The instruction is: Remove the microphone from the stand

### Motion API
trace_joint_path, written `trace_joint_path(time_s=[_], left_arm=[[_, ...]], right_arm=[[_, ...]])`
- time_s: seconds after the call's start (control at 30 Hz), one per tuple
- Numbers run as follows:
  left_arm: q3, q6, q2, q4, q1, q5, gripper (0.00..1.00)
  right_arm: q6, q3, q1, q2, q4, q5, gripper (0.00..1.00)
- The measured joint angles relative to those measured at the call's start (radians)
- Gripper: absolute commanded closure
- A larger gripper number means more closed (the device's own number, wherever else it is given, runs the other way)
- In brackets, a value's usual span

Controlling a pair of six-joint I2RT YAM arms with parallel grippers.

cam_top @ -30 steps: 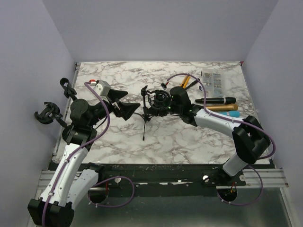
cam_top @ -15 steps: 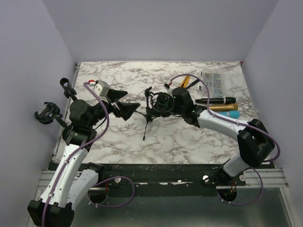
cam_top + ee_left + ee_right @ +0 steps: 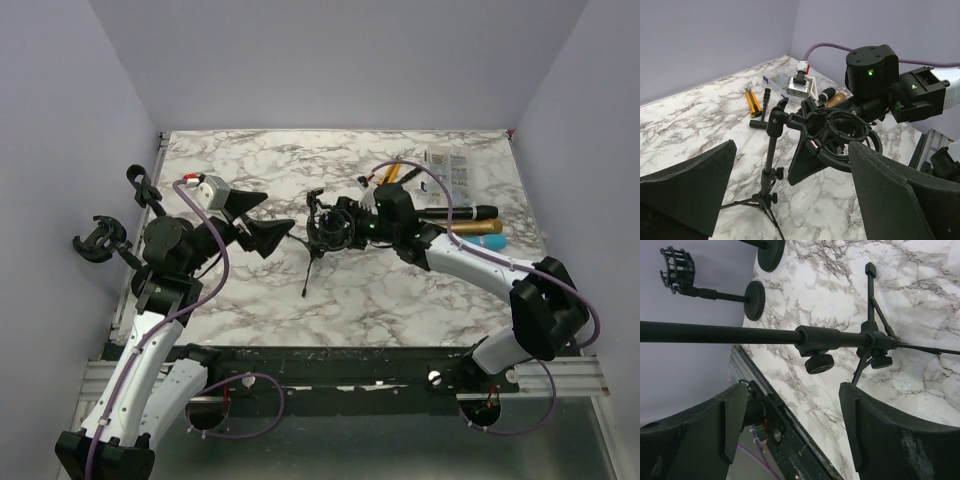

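A small black tripod stand [image 3: 311, 258] carries a ring-shaped shock mount [image 3: 332, 226] at mid table. From the left wrist the stand [image 3: 771, 150] and mount [image 3: 840, 137] fill the view. No microphone sits inside the mount. My right gripper [image 3: 349, 222] is open just right of the mount, one finger [image 3: 803, 164] reaching under it. Its wrist view has the stand's pole [image 3: 825, 337] beyond the open gripper [image 3: 792, 387], nothing between the fingers. My left gripper [image 3: 262, 220] hangs open left of the stand, seen wide apart [image 3: 792, 147].
Black [image 3: 455, 212], gold [image 3: 476, 227] and blue [image 3: 486, 242] handheld microphones lie behind my right arm. A yellow knife [image 3: 392, 172] and a packet [image 3: 450, 170] lie at the back. Two more mounts on stands [image 3: 100, 240] [image 3: 140, 185] stand at the left edge.
My right gripper has opened and stayed at the shock mount. The stand stays upright. My left gripper has barely moved.
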Motion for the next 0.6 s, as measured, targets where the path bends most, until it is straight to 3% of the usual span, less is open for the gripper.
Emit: trace_joint_path(time_s=[0.4, 0.6], left_arm=[[0.0, 0.011, -0.001, -0.014, -0.013, -0.011, 0.02], [0.0, 0.017, -0.001, -0.015, -0.019, -0.018, 0.03]], right_arm=[[0.283, -0.038, -0.063, 0.134, 0.281, -0.253, 0.35], [0.417, -0.05, -0.069, 0.228, 0.453, -0.334, 0.37]])
